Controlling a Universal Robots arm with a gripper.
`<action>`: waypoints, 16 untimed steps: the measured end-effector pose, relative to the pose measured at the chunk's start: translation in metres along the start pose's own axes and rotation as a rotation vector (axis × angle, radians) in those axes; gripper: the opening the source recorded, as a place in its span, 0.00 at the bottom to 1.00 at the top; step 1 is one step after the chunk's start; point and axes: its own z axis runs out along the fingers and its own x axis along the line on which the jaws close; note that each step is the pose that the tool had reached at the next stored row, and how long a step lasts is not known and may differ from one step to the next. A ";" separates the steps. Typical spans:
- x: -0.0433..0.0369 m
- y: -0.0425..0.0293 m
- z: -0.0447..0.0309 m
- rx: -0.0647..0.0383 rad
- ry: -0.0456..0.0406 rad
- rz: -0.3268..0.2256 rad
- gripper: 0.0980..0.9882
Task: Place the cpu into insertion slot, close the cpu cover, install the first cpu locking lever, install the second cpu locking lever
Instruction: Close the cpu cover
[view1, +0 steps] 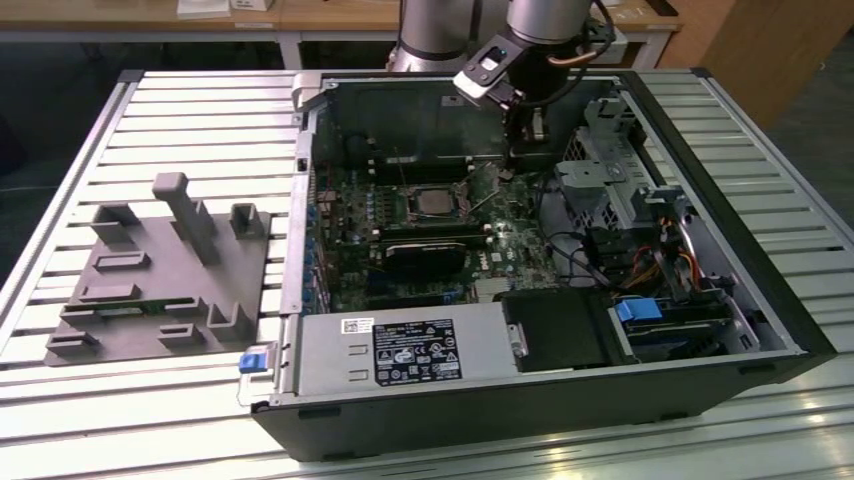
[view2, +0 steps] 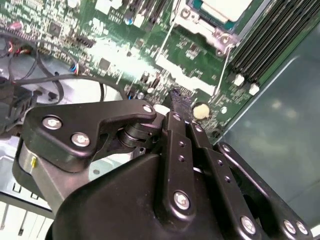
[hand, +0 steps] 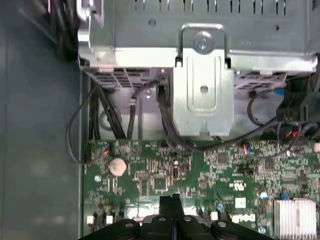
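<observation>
In the exterior view an open computer case (view1: 747, 330) lies on a slatted metal table (view1: 160, 110), with a grey moulded tray (view1: 160, 270) at the exterior view's left and wooden desks behind. The gripper (view1: 514, 150) reaches down near the case's far wall, apart from the chip (view1: 430, 203), which sits in the socket (view1: 406, 204) on the green board (view1: 514, 235). The print on the power supply's stickers (view1: 400, 350) is too small to read. In the second wrist view the gripper's black fingers (view2: 172, 117) are pressed together around nothing, just beside a coin battery (view2: 200, 111). The chip (view2: 225, 6), framed by the cover (view2: 210, 27), is cut off at the edge. In the first wrist view the closed gripper (hand: 171, 202) hangs over the board, with cables (hand: 105, 115) and a metal bracket (hand: 202, 90) beyond.
</observation>
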 end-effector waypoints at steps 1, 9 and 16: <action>0.0001 0.0014 0.0001 0.000 0.0001 0.000 0.00; 0.0005 0.0030 0.0127 0.000 0.0001 0.000 0.00; 0.0010 0.0027 0.0254 0.000 0.0001 0.000 0.00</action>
